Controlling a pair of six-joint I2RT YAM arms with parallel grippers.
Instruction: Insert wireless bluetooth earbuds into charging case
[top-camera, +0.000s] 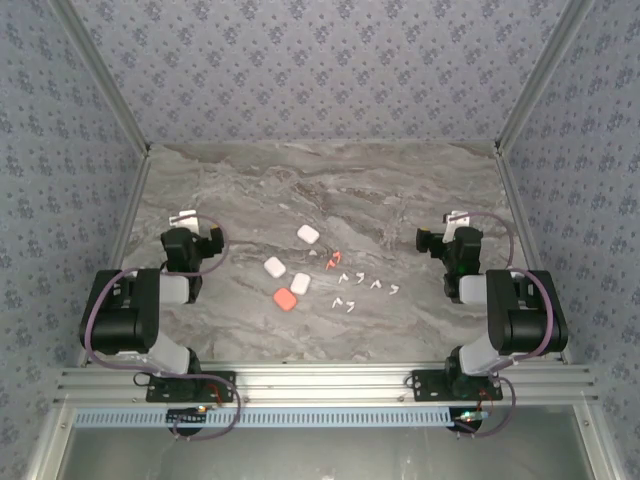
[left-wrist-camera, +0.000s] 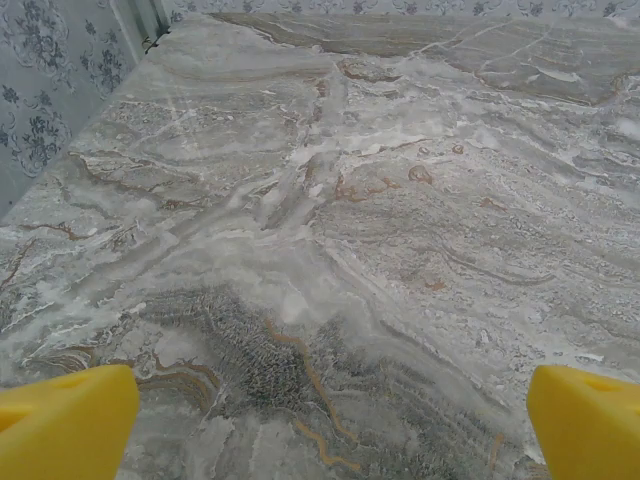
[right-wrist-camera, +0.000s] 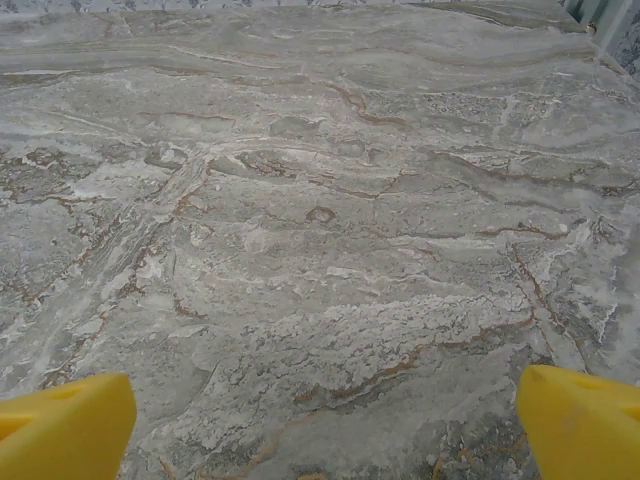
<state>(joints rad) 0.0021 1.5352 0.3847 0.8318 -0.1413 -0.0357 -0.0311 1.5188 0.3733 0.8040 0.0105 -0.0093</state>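
Left tool (left-wrist-camera: 325, 425) and right tool (right-wrist-camera: 322, 425) gape apart over open marble table (top-camera: 250, 190), earbuds (top-camera: 376, 285) clustered centrally, well off its edges.

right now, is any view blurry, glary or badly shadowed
Top view: light even, shadows faint, no glare; the earbuds are tiny, their shapes barely resolved beside the cases. Left wrist view: table sharp, left fingers in the bottom corners soft-edged. Right wrist view: the same, right fingers out of focus.
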